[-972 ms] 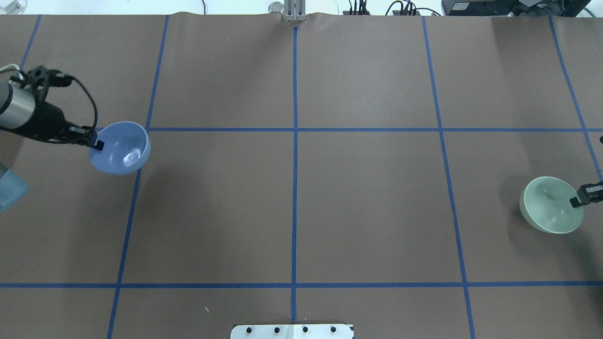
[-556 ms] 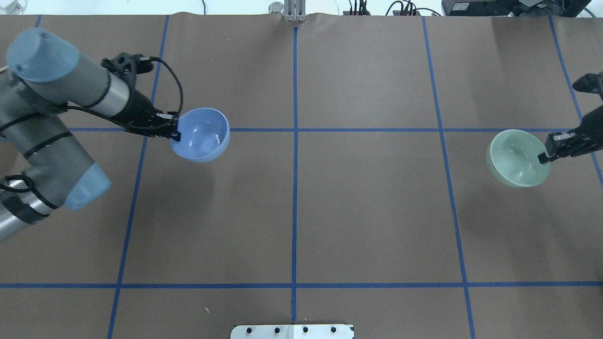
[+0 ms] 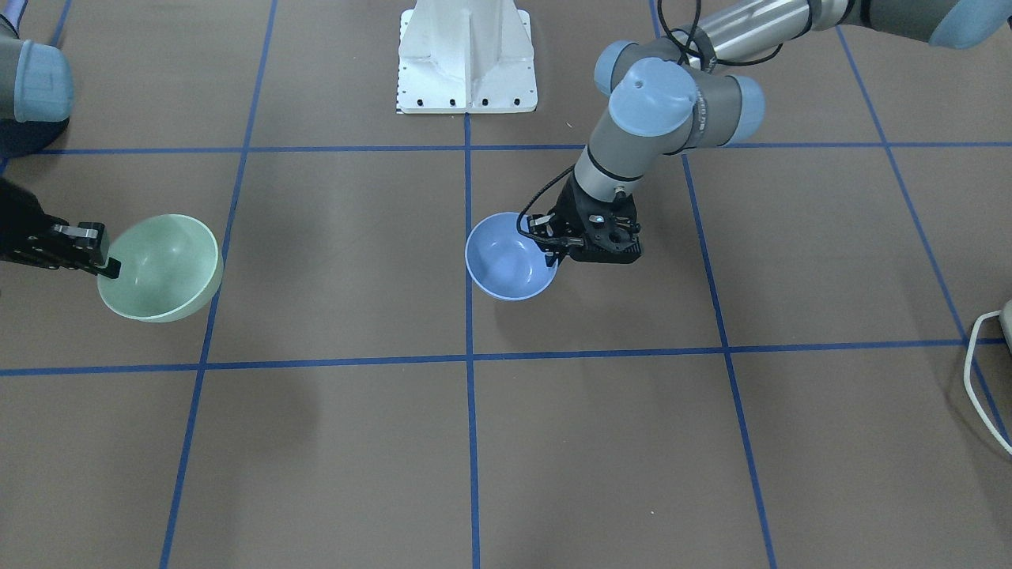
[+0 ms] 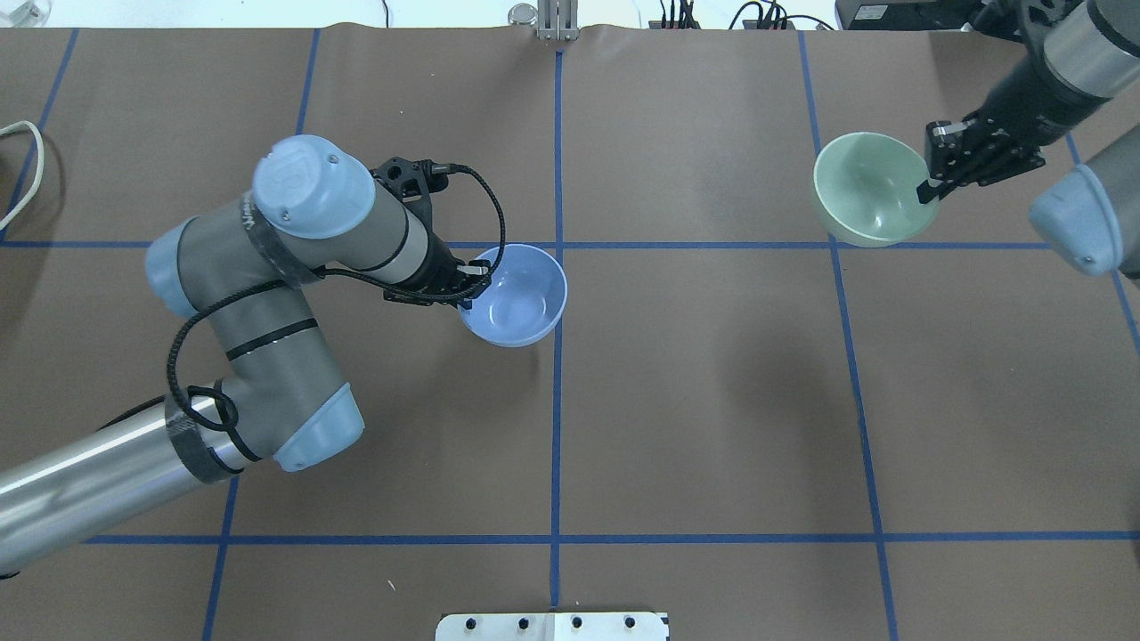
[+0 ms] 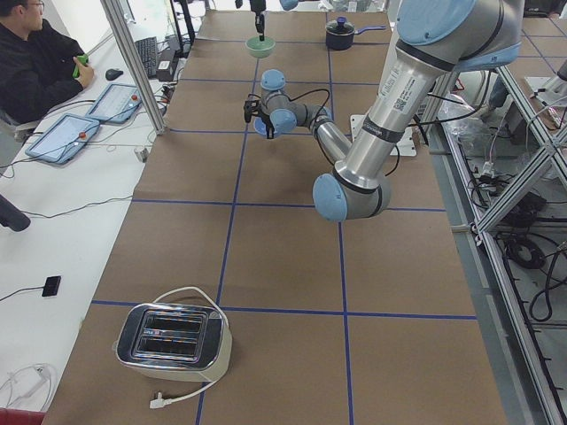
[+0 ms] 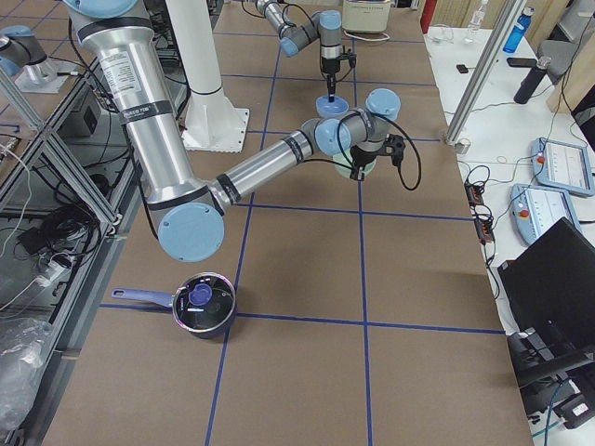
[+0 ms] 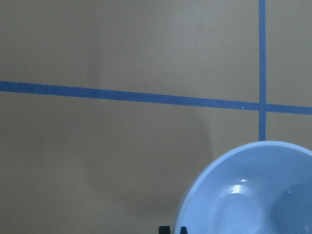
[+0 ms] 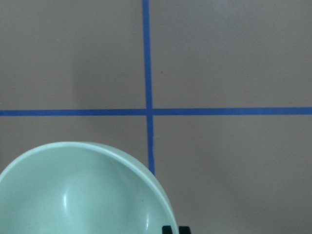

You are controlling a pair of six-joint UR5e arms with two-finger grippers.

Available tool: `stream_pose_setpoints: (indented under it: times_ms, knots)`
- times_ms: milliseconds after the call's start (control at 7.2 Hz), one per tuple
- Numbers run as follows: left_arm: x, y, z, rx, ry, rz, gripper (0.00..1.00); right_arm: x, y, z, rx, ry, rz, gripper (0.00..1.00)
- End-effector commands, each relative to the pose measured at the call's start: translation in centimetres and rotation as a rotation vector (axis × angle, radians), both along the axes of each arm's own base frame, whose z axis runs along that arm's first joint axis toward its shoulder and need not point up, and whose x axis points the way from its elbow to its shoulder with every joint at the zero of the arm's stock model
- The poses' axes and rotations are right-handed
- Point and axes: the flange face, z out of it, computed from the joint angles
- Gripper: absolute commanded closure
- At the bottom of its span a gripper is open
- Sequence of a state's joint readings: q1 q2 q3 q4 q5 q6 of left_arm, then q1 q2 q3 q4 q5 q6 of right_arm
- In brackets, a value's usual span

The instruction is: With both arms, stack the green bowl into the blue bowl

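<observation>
My left gripper (image 4: 472,289) is shut on the near-left rim of the pale blue bowl (image 4: 518,298), holding it upright just left of the table's centre line. The bowl also shows in the front view (image 3: 506,257) and the left wrist view (image 7: 253,195). My right gripper (image 4: 928,189) is shut on the right rim of the pale green bowl (image 4: 866,189), at the far right of the table. The green bowl fills the lower left of the right wrist view (image 8: 78,195) and shows in the front view (image 3: 162,269). The bowls are far apart.
The white pedestal (image 3: 466,59) stands at the robot's edge in the middle. A toaster (image 5: 173,341) sits at the table's left end, with its white cable (image 4: 22,169). A dark pot (image 6: 204,302) sits at the right end. Blue tape lines grid the brown table (image 4: 695,401).
The left arm has carried the blue bowl to the right, up to the centre line. The right arm has carried the green bowl leftward and toward the far edge.
</observation>
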State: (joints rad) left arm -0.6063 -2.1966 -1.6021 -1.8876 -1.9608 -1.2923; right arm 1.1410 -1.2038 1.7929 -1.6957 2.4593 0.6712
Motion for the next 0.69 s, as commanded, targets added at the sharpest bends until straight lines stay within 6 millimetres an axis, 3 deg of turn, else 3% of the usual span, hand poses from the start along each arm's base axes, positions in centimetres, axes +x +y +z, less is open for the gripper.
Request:
stream_pose_setpoints:
  times_ms: [0,278,556]
  knots:
    - [4.2,1.3,-0.2,0.015,-0.034,-0.021,1.0,-2.8,-0.5,-3.6,-0.019,-0.004,0.012,1.0]
    - [5.3,2.5,-0.3,0.025,-0.041,-0.024,1.0,-3.2,-0.8,-5.0,-0.02,-0.011,0.025,1.0]
    - [5.9,3.1,-0.2,0.027,-0.044,-0.016,1.0,-3.2,-0.8,-5.2,-0.026,-0.012,0.031,1.0]
